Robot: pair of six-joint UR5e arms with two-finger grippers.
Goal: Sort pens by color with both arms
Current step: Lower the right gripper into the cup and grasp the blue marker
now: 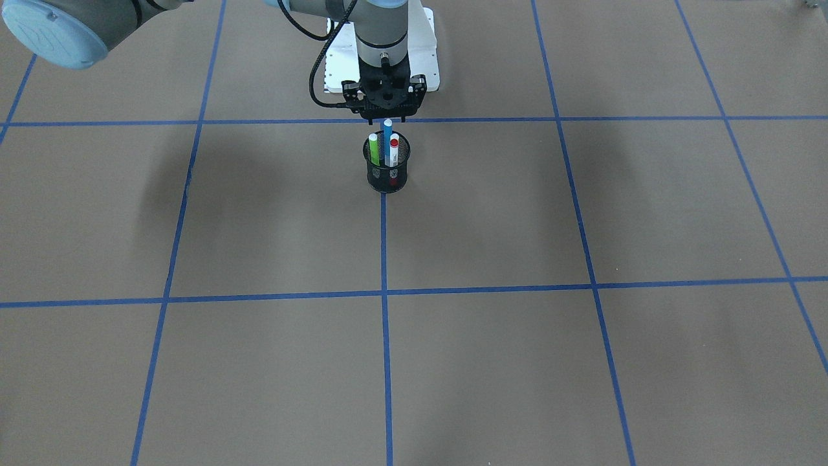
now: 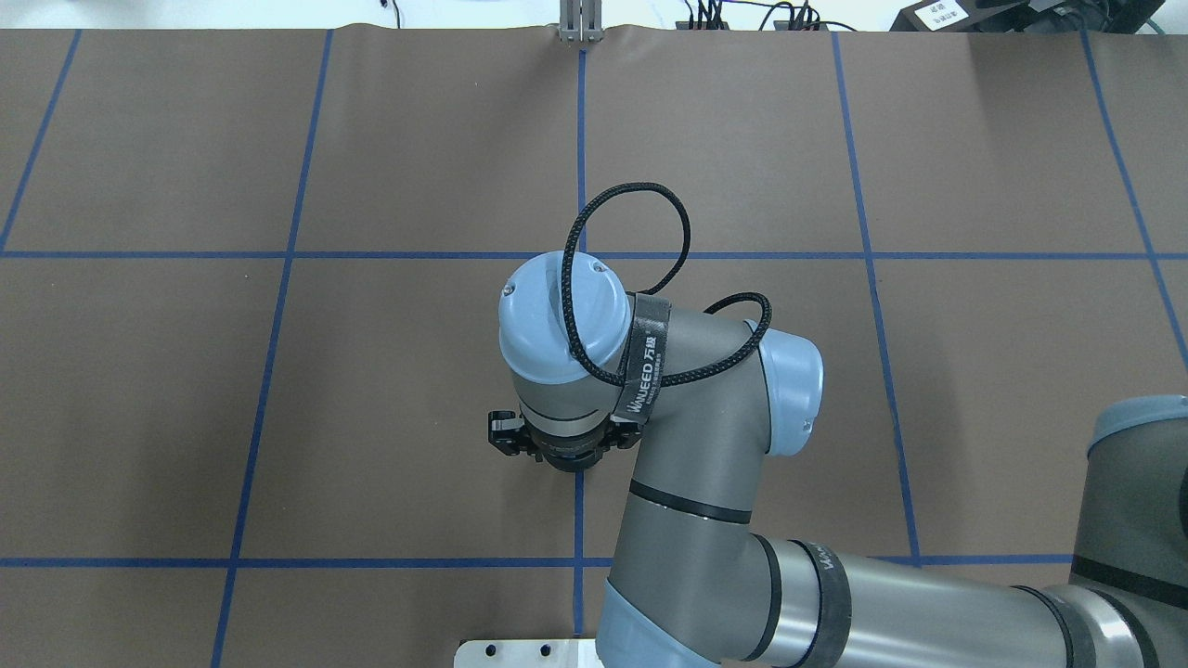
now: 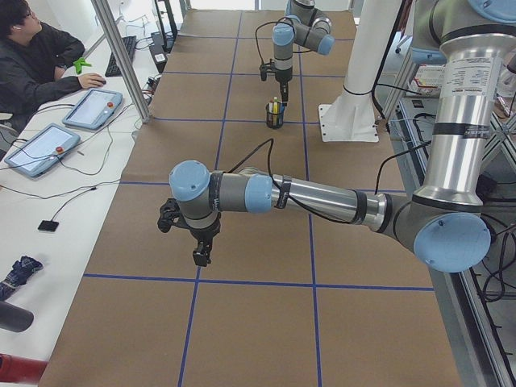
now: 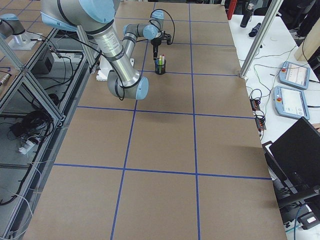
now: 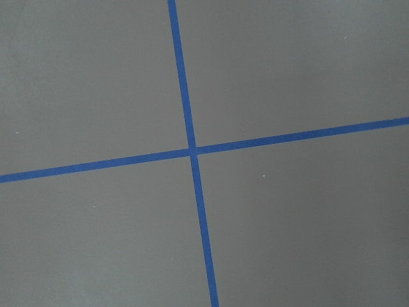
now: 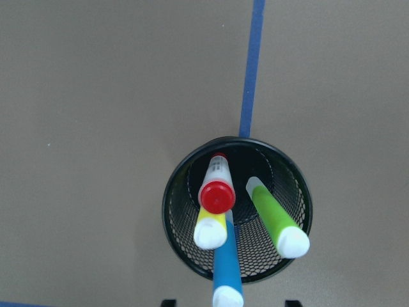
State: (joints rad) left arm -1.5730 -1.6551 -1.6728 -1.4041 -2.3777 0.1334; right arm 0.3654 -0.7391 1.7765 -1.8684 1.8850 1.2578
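Observation:
A black mesh cup [image 1: 387,176] stands on a blue tape line and holds the pens upright. In the right wrist view I see a blue pen [image 6: 227,275], a white pen with a red cap [image 6: 216,188], a yellow pen [image 6: 210,229] and a lime green pen [image 6: 276,220]. My right gripper [image 1: 387,118] hangs straight above the cup, open, its fingertips [image 6: 167,302] spread to either side of the blue pen's top. My left gripper [image 3: 199,246] hovers over bare table far from the cup; it is fully open.
Blue tape lines [image 5: 192,151] divide the brown table into squares. The white base pedestal [image 1: 381,65] stands just behind the cup. A person [image 3: 32,64] sits at a side desk with two tablets [image 3: 93,109]. A laptop [image 4: 300,150] lies off the table's other side.

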